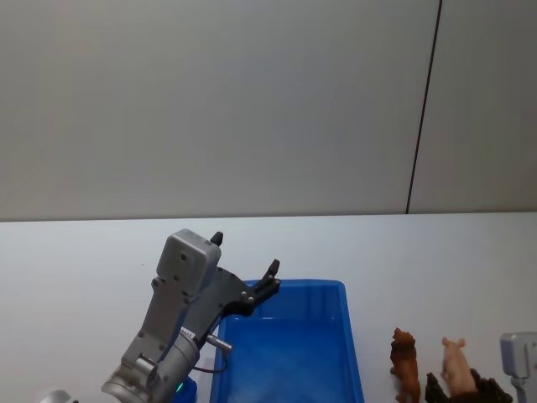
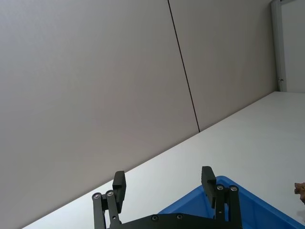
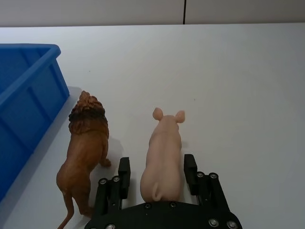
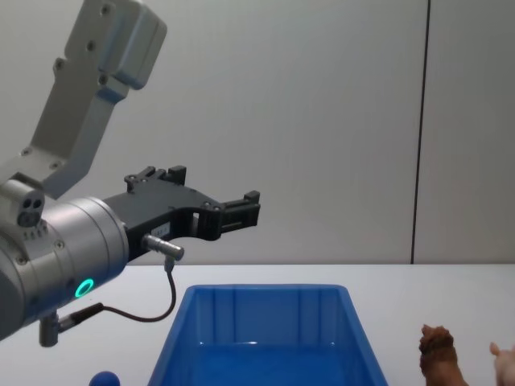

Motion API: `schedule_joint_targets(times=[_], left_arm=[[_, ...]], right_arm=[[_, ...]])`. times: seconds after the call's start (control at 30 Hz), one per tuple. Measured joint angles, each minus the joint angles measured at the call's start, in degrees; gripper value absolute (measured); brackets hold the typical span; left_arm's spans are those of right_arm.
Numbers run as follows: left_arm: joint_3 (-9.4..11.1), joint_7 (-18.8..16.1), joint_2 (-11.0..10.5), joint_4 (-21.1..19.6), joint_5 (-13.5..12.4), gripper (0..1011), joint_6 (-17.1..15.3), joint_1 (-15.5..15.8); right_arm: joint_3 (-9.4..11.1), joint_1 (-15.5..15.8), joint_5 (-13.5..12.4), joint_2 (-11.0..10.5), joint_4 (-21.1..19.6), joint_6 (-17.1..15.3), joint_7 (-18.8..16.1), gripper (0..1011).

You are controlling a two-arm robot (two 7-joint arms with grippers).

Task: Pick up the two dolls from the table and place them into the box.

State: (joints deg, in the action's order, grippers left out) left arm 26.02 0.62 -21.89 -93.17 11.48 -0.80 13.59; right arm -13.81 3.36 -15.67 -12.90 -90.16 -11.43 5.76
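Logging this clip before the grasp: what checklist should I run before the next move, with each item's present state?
1. Right gripper open, straddling the pale pink plastic pig doll: ok.
2. Pig upright on the plain white tabletop: ok.
3. Brown shaggy lion doll clear of the right gripper: cannot tell, they are very close.
4. Bright blue rectangular plastic bin empty: ok.
5. Left gripper open, above the bin's far left corner, away from both dolls: ok.
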Motion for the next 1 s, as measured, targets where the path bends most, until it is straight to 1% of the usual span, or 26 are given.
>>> schedule_joint_targets(times=[0.03,0.07,0.1,0.2,0.23,0.27,0.3,0.33,0.37,0.57,0.73,0.77,0.8,1.0], left_arm=[[0.0,0.0,0.0,0.0,0.0,1001,0.0,0.0],[0.0,0.0,0.0,0.0,0.0,1001,0.0,0.0],[0.0,0.0,0.0,0.0,0.0,1001,0.0,0.0],[0.0,0.0,0.0,0.0,0.0,1001,0.0,0.0],[0.0,0.0,0.0,0.0,0.0,1001,0.0,0.0],[0.0,0.0,0.0,0.0,0.0,1001,0.0,0.0],[0.0,0.0,0.0,0.0,0.0,1001,0.0,0.0],[0.0,0.0,0.0,0.0,0.0,1001,0.0,0.0],[0.0,0.0,0.0,0.0,0.0,1001,0.0,0.0],[0.0,0.0,0.0,0.0,0.0,1001,0.0,0.0],[0.0,0.0,0.0,0.0,0.0,1001,0.0,0.0],[0.0,0.0,0.0,0.0,0.0,1001,0.0,0.0],[0.0,0.0,0.0,0.0,0.0,1001,0.0,0.0],[0.0,0.0,0.0,0.0,0.0,1001,0.0,0.0]], right_arm=[[0.0,-0.02,-0.01,0.09,0.2,-0.06,0.08,687],[0.0,-0.01,-0.01,0.12,0.28,-0.07,0.11,674],[0.0,-0.02,-0.01,0.15,0.34,-0.09,0.19,615],[0.05,0.13,0.05,0.25,0.4,-0.09,0.5,548],[0.06,0.19,0.1,0.25,0.38,-0.06,0.59,486],[0.07,0.27,0.13,0.25,0.33,-0.04,0.64,473],[0.07,0.37,0.21,0.26,0.21,0.03,0.74,443],[0.09,0.54,0.38,0.25,-0.09,0.23,0.92,387],[0.1,0.67,0.46,0.24,-0.25,0.35,1.03,372],[0.16,1.46,1.3,0.05,-2.18,1.51,1.67,357],[0.22,2.31,2.61,-0.27,-4.93,3.13,2.04,357],[0.22,2.31,2.61,-0.27,-4.93,3.13,2.04,357],[0.24,2.55,3.01,-0.38,-5.89,3.66,2.05,357],[0.27,2.87,4.15,-0.62,-8.61,5.46,0.95,357]])
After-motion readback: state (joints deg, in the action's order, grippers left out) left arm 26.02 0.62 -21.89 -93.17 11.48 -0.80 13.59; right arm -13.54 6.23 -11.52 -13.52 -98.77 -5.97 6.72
